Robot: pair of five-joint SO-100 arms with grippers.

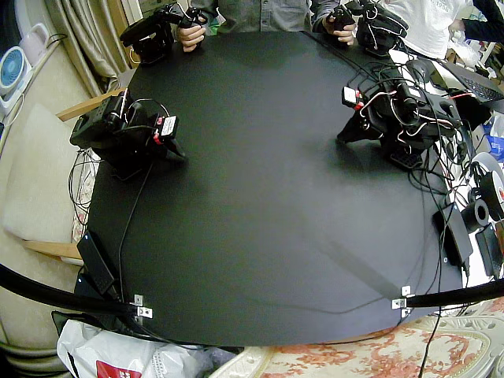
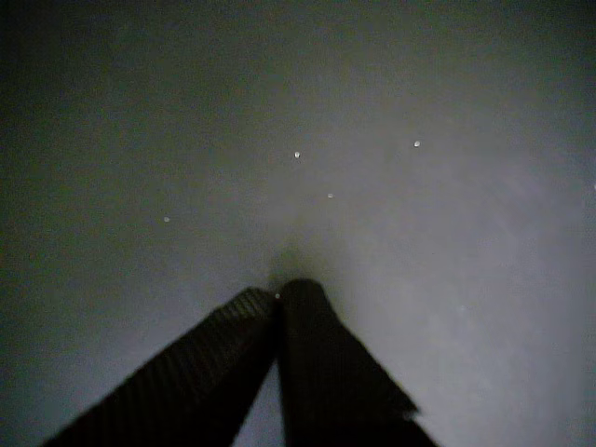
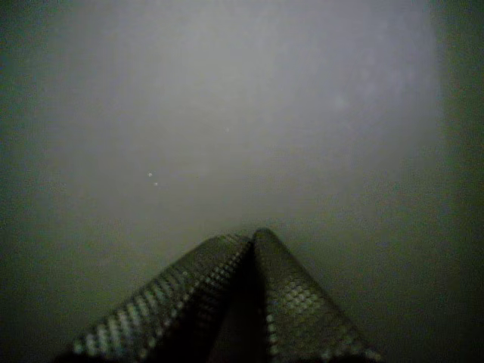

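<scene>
Both arms sit folded low on the black table [image 1: 268, 205], which has nothing on it between them. The right arm [image 1: 118, 130] rests near one side edge, its gripper [image 1: 178, 154] tip down on the tabletop. The left arm [image 1: 405, 118] rests near the opposite edge, its gripper [image 1: 346, 135] also touching the surface. In a wrist view a gripper [image 2: 279, 293] has its two dark fingers pressed together over bare tabletop. In another wrist view a gripper [image 3: 253, 238] with textured fingers is likewise shut, holding nothing.
Cables and a power brick [image 1: 455, 232] crowd the table edge by the right arm, beside a tape roll [image 1: 480, 211]. Another adapter [image 1: 96, 264] lies by the left arm. A person's hands [image 1: 191, 33] are at the far edge. A plastic bag [image 1: 118, 354] sits below the front edge.
</scene>
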